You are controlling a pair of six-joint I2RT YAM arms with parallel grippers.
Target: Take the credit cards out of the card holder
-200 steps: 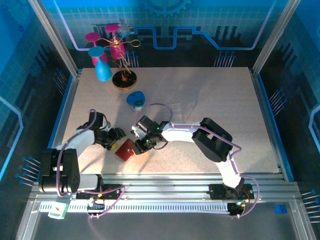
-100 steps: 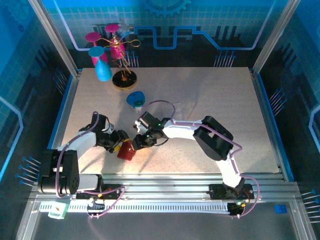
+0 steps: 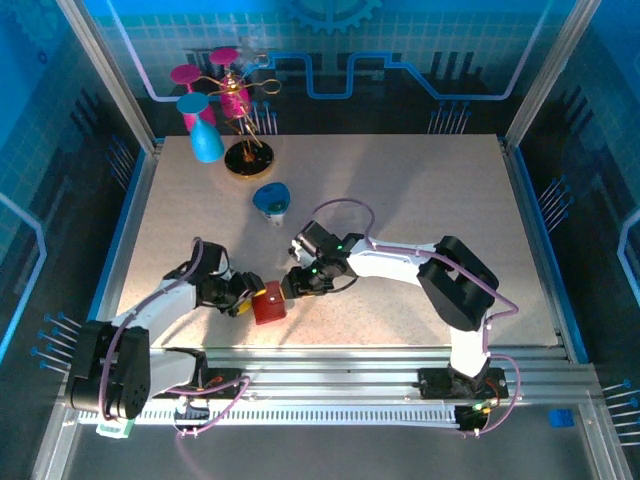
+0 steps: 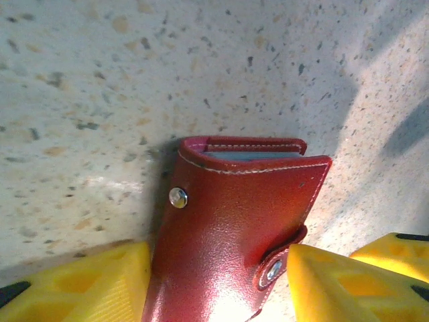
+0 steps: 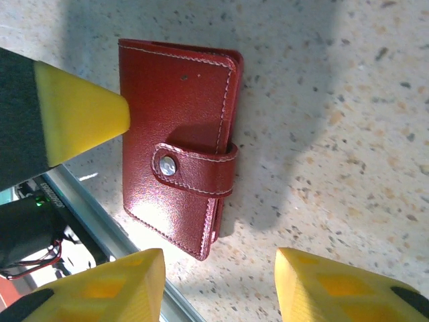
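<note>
Holder (image 3: 268, 302) lies flat on the table (image 3: 420, 200), close to its near edge and left of centre, between the two grippers. It is folded shut, with the tab (image 5: 194, 171) snapped across the front. At its open end the bluish edges of the cards (image 4: 251, 155) show inside.

The left arm runs forward from its base, bends at the elbow and turns its wrist to the right, low over the table. The left gripper (image 3: 243, 298) straddles the holder from the left. In the left wrist view its yellow fingers (image 4: 80, 285) sit against both long edges, one at the plain side and one at the tab, closing on the holder.

The right arm rises from its base to a high elbow. Its forearm stretches left across the table and the wrist tips down toward the holder. The right gripper (image 3: 292, 285) hovers just right of and beyond the holder. Its fingers (image 5: 107, 285) are spread apart, with bare table between them and the holder close by.
</note>
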